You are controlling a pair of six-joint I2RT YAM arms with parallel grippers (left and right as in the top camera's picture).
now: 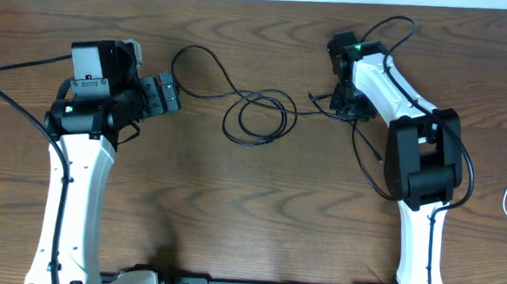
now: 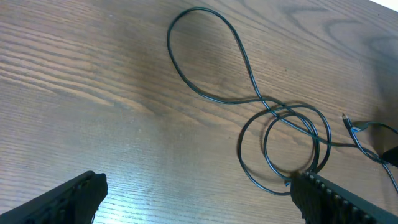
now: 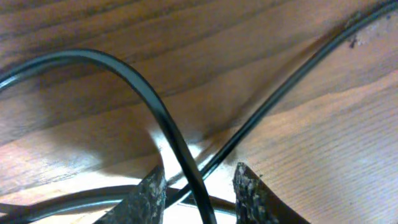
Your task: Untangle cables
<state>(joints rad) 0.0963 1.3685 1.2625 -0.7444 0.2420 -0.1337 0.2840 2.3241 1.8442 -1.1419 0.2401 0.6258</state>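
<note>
Wood-grain worktop point(image 1: 232, 212), two arms in from the near edge. Black cable point(image 1: 260, 94) lies flat across the middle: one open loop at its left end just beside the left end effector point(image 1: 173, 95), then a run to the right into a double ring of overlapping turns at centre, then a short stretch on to the right end effector point(image 1: 336, 101). A small plug point(image 1: 312, 97) shows just left of that end effector, lying on the wood. White cable point(image 1: 506, 203) only partly in view, a curved bit at the far right edge, well apart from the black one and from both arms. Left wrist view: left end effector point(image 2: 199, 208) spread wide, nothing between its fingers point(image 2: 68, 199); the black cable point(image 2: 247, 68) lies ahead of it, loop far, rings nearer, and the right-hand fingertip overlaps the near edge of the rings, contact not clear. Right wrist view: right end effector point(image 3: 199, 196) down close to the wood, fingers point(image 3: 149, 196) a little apart, a strand of black cable point(image 3: 158, 112) arching down and passing through the gap with room on both sides, so straddled rather than pinched. A second black strand crosses diagonally under the first just ahead of the tips; a third runs low at the left, behind the left finger
</note>
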